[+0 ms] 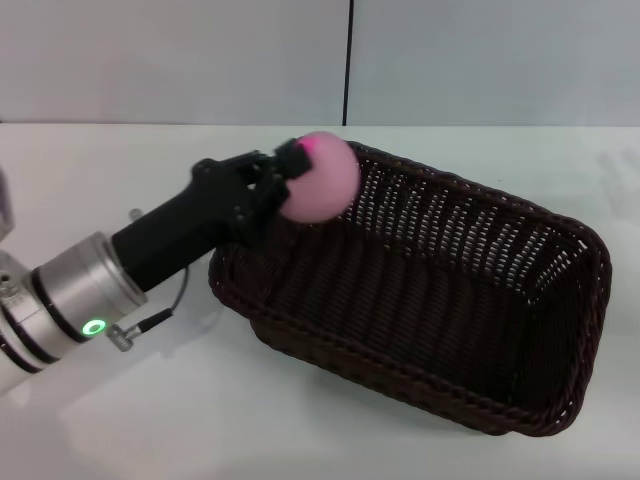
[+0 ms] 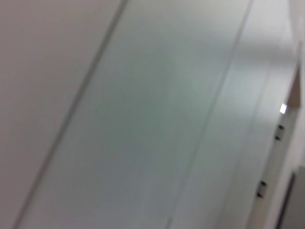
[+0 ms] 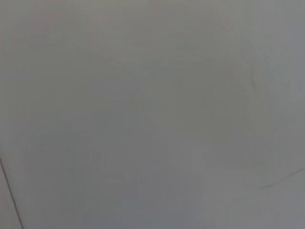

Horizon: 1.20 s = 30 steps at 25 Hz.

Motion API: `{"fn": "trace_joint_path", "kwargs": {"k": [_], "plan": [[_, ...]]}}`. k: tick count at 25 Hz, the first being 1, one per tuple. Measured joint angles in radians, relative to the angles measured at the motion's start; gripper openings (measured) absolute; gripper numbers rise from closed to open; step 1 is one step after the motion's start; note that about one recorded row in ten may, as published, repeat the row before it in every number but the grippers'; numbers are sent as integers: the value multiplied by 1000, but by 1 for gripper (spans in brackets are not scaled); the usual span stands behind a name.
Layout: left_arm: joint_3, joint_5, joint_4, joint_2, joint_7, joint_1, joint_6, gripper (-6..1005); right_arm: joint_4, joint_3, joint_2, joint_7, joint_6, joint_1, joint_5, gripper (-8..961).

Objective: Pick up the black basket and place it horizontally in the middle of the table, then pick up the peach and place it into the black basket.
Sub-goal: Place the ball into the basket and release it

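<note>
The black basket lies on the white table, right of centre, its long side running diagonally from back left to front right. My left gripper is shut on the pale pink peach and holds it in the air above the basket's back left corner, over the rim. The arm reaches in from the front left. The right gripper is out of view. The wrist views show plain grey wall surfaces, the left one also a ledge with small black fittings at its right edge.
A grey wall with a dark vertical seam runs behind the table. A small cable hangs from the left wrist just left of the basket.
</note>
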Motion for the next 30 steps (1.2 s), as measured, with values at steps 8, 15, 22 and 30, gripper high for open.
{"fn": "trace_joint_path", "kwargs": {"k": [8, 15, 22, 30], "plan": [[92, 1, 8, -1, 3, -36, -66, 37, 11, 0, 0, 0, 6, 13, -2, 375], [91, -1, 1, -1, 44, -27, -149, 37, 17, -2, 0, 0, 6, 16, -4, 375], [88, -6, 1, -1, 45, -26, -179, 37, 24, -2, 0, 0, 6, 16, -5, 375], [56, -8, 22, 4, 53, -10, -212, 37, 35, -2, 0, 0, 6, 16, -5, 375]]}}
